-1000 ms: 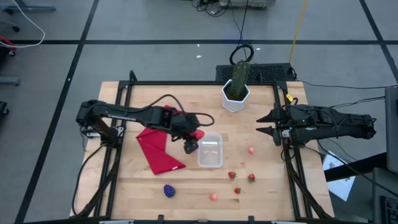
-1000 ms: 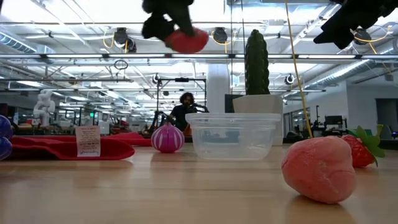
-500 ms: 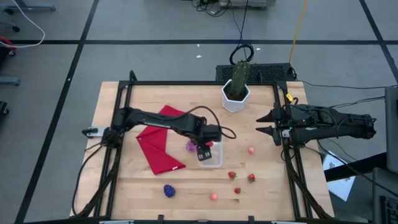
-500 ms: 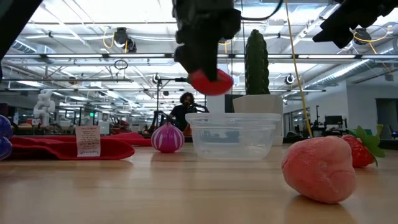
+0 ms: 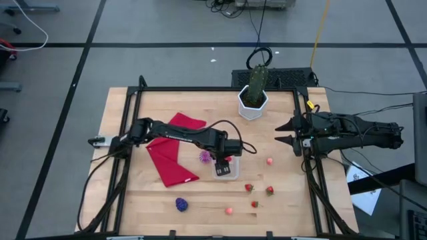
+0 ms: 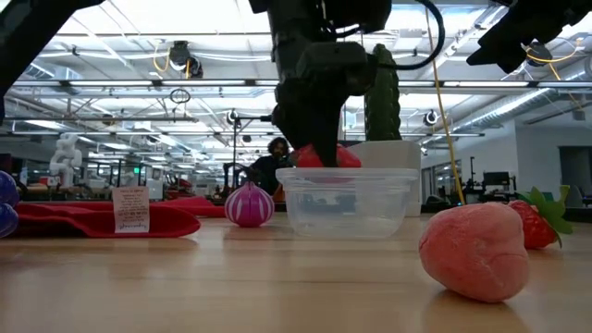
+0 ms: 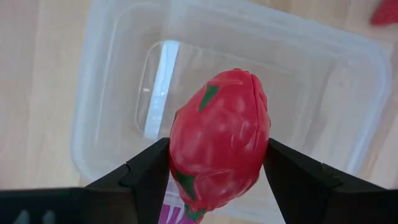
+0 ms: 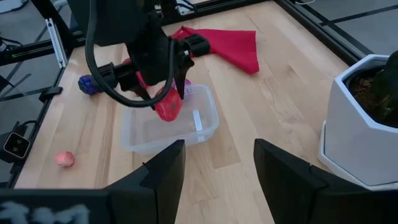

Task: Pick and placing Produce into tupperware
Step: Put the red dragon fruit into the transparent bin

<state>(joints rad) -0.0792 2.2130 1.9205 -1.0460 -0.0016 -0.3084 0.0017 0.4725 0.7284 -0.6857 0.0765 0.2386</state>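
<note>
While the left gripper (image 5: pixel 224 163) hangs over the clear box (image 5: pixel 227 171) in the high view, the right gripper (image 5: pixel 288 133) waits well off to one side by the table's edge, its fingers spread and empty. Loose pieces of produce lie on the wood beyond the box from the left gripper: a pink one (image 5: pixel 269 161), three small red ones (image 5: pixel 249 188) and another pink one (image 5: pixel 229 211), with a purple piece (image 5: pixel 181 203) farther off and a small pink-purple bulb (image 5: pixel 204 156) just beside the gripper.

From table height, the red fruit (image 6: pixel 326 156) held by the left gripper sits right at the rim of the box (image 6: pixel 347 201), partly below it. A big pink fruit (image 6: pixel 476 250) lies close to the camera.

Through the left wrist camera, the two fingers (image 7: pixel 144 177) are clamped on either side of the red fruit (image 7: pixel 219 140), and the box floor (image 7: pixel 298 106) lies directly beneath it, walls clear all around.

From the right wrist camera, the left gripper (image 8: pixel 163 99) and its fruit sit over the middle of the box (image 8: pixel 203 118), with a red cloth (image 8: pixel 230 45) and a white pot (image 8: pixel 367 124) well apart.

To finish this step well, I would lower a touch more so the fruit drops only a little and cannot bounce out, part the fingers gently, then lift straight up without catching the rim, since the light box could likely slide.
</note>
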